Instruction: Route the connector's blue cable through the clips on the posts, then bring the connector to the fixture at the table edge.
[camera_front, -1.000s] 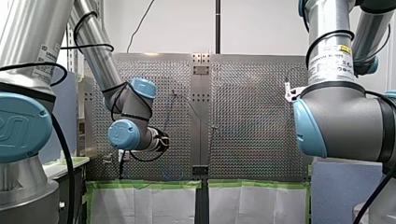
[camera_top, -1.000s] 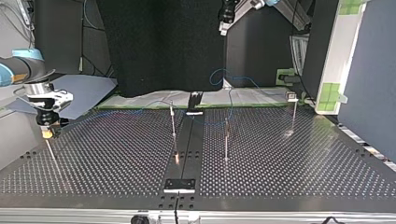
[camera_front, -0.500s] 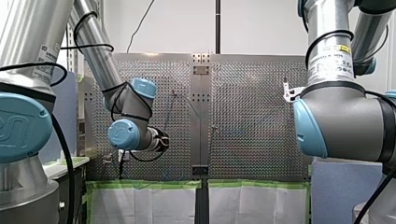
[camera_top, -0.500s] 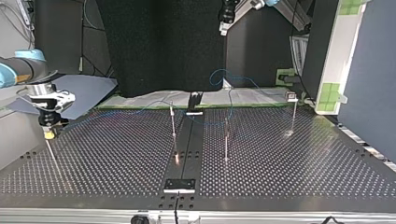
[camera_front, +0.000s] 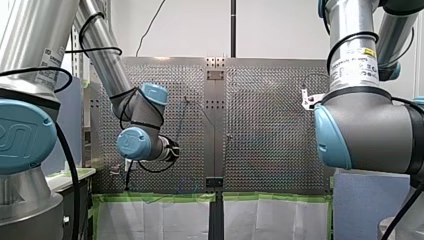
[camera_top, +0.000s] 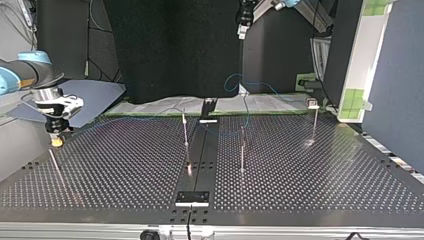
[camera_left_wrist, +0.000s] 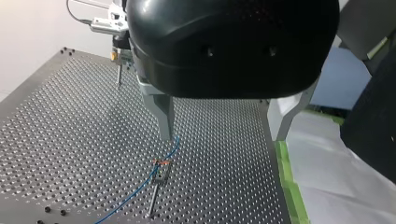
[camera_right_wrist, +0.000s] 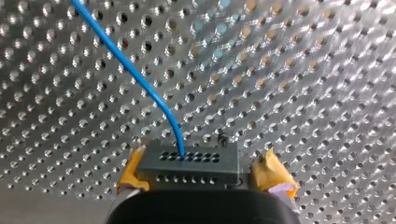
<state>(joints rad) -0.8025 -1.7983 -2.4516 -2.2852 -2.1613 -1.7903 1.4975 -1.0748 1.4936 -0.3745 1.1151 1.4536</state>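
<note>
The dark grey connector (camera_right_wrist: 187, 162) sits between the yellow pads (camera_right_wrist: 273, 173) of my right gripper (camera_right_wrist: 203, 172), which is open, with a small gap at one pad. The blue cable (camera_right_wrist: 140, 77) runs from the connector over the perforated table. In the top view my right gripper (camera_top: 57, 141) hangs at the left edge above a thin leaning post (camera_top: 55, 165). My left gripper (camera_left_wrist: 225, 135) is open and empty, high above a post clip (camera_left_wrist: 161, 171) that holds the blue cable (camera_left_wrist: 140, 193). It shows at the upper middle of the top view (camera_top: 243, 22).
Four thin posts (camera_top: 185, 131) (camera_top: 242, 150) (camera_top: 315, 120) stand on the perforated table (camera_top: 125, 170). A black rail (camera_top: 200, 150) runs down its middle to a small block (camera_top: 192, 198) at the near edge. Green tape and white sheet (camera_top: 160, 106) line the far edge.
My right gripper has shifted a little to the right in the top view, still low at the table's left edge. My left gripper has moved slightly down there.
</note>
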